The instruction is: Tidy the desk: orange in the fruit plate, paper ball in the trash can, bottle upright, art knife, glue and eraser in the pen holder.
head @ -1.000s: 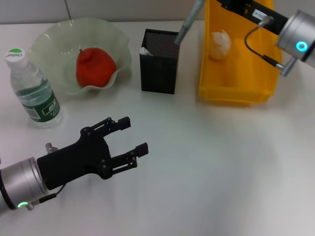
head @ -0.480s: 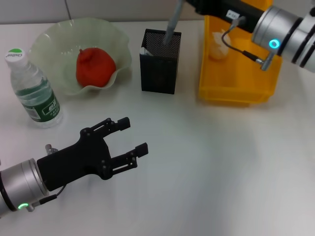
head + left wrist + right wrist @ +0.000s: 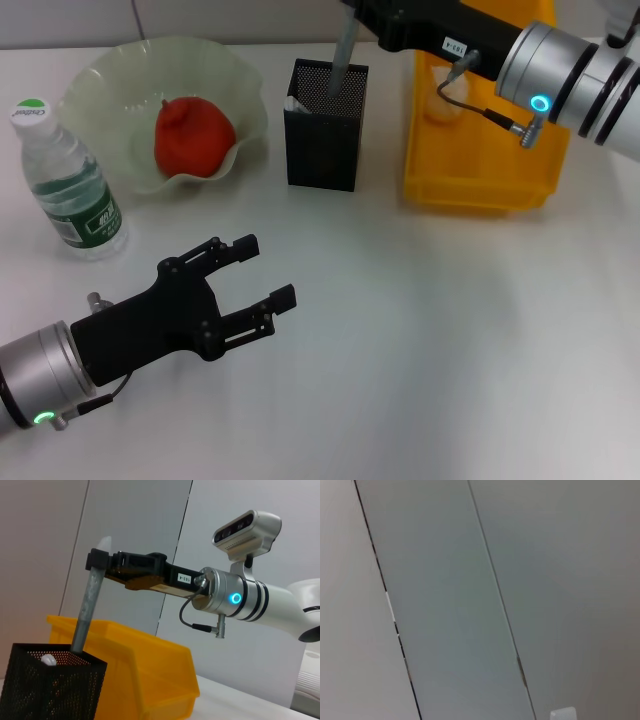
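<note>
Plain white desk (image 3: 450, 330), smooth and matte, lit evenly from above so the shadows are pretty soft. Behind it is a pale grey wall (image 3: 140, 515) made of flat panels with thin dark seams (image 3: 395, 625) running between them. The far edge of the desk meets that wall along the top of the head view

Bright even overhead light, soft faint shadows on the white table (image 3: 450, 330), no glare, sharp focus.
</note>
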You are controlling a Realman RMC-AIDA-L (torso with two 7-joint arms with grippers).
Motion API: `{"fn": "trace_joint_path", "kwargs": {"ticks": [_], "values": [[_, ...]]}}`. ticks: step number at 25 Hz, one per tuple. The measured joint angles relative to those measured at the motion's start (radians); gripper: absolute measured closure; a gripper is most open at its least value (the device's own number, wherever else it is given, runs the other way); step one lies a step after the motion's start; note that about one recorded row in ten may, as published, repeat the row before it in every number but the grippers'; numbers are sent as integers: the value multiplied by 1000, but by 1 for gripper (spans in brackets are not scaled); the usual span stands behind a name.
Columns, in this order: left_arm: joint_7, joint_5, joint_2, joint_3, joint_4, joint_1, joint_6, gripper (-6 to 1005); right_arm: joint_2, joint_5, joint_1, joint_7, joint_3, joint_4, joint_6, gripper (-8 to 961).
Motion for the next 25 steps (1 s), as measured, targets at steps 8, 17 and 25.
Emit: {"fn": "trace_joint_path", "kwargs": {"ticks": [8,17,25], "values": [[0,0,0,-2,-1,2,0,200,0,4,3,-84,-7,18,3,813],[1,4,0,-2,-2,5,-6,200,3,0,10,-170,-9,45,6,813],[1,3,1,-2,-2,9,-9,200,3,4,12,-197,-1,54,3,801]]}}
